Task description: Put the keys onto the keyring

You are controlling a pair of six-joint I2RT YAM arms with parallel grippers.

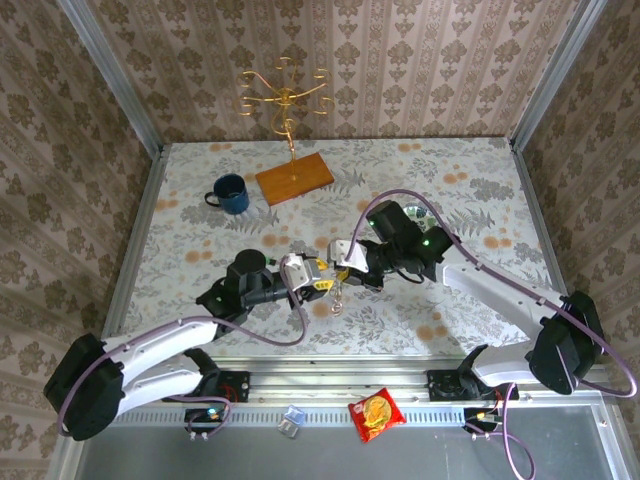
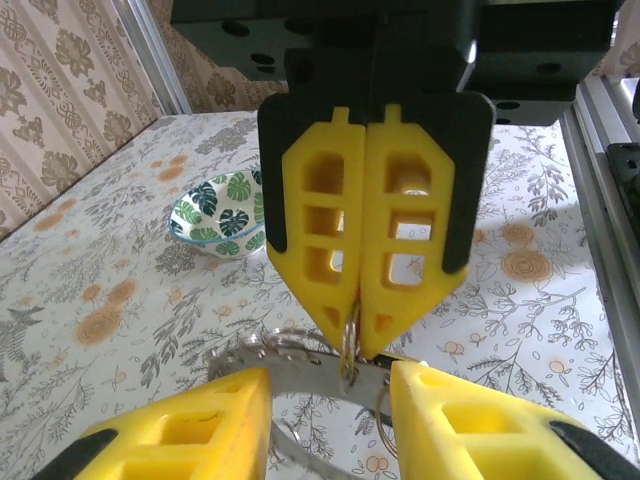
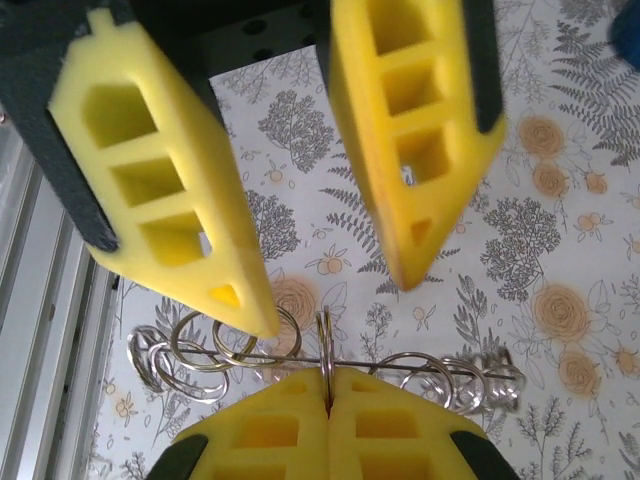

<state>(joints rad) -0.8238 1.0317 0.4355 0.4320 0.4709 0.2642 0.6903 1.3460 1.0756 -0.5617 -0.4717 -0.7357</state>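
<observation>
Right gripper [image 3: 328,388] (jaws together) half-hides 1 keyring [image 3: 324,335].

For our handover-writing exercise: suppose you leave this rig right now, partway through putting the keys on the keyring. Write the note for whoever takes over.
Right gripper: shut, pinching what looks like the thin keyring by its edge.
Left gripper: open, facing the right one, fingers either side of the pinched ring, gripping nothing.
A flat metal band strung with silver rings runs across right beside the pinched ring.
Keys: I cannot make them out in these views, so find them first.
Done: keyring gripped and presented between the arms.
Left: threading the keys on.
</observation>
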